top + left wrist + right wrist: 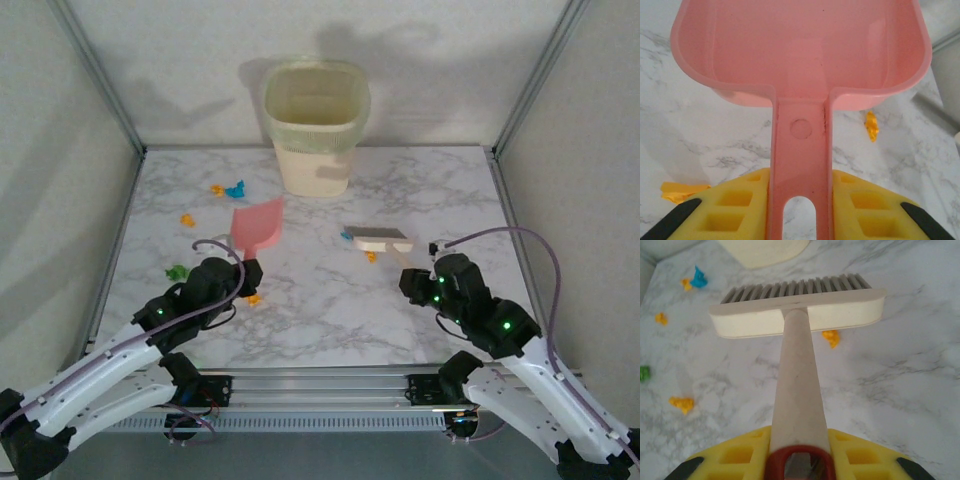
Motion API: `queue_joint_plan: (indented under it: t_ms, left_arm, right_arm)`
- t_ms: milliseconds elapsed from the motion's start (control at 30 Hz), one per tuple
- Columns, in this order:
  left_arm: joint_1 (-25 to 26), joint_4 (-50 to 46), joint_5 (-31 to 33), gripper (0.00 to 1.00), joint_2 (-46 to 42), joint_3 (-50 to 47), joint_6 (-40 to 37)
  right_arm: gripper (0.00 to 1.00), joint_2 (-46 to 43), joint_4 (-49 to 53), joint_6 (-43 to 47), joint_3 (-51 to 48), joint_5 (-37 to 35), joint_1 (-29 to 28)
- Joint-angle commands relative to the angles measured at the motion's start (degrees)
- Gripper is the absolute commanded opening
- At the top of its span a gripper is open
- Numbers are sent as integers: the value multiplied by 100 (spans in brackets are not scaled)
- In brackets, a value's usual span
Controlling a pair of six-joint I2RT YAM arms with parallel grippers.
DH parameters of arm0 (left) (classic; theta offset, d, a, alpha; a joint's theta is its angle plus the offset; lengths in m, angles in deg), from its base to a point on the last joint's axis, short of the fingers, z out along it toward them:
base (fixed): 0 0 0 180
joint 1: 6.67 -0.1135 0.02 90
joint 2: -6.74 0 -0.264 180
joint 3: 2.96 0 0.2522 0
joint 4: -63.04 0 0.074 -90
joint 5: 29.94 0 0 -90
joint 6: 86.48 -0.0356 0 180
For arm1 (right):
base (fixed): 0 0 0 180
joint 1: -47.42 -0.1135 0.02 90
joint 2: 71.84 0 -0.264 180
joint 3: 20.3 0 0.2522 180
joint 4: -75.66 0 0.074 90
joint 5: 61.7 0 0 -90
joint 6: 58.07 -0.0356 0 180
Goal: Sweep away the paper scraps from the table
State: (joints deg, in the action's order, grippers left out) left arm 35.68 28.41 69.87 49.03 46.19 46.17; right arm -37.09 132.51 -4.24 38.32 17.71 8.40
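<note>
Right pincer (799, 462) grips brush (797, 315); table (900, 385) open rightward.

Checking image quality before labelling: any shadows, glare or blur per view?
Top external: dim, even light; the bin throws a large soft shadow on the back wall. Left wrist: faint sheen on the pink dustpan, otherwise sharp. Right wrist: brush sharp, the far paper scraps slightly soft.

Back centre of table (330, 310) was blocked by waste bin (316, 125). Left of middle was taken by pink dustpan (258, 225), right of middle by brush (380, 238); open marble lane ran between them. Left rear was littered with paper scraps (236, 188). Right rear corner and front centre strip were bare. Enclosure walls (60, 150) hemmed both sides.
</note>
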Motion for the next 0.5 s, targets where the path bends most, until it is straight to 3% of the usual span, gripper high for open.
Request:
queue_joint_plan:
  t_ms: [0, 167, 467]
  left_arm:
    - [41, 359, -647, 0, 267, -103, -265]
    - [241, 628, -1250, 0, 826, -123, -497]
    - [961, 592, -1469, 0, 1983, 80, -718]
  right_arm:
    - [0, -68, -131, -235, 113, -623, 94]
    - [0, 435, -299, -162, 337, -882, 253]
    - [0, 1467, 61, -349, 383, -1946, 644]
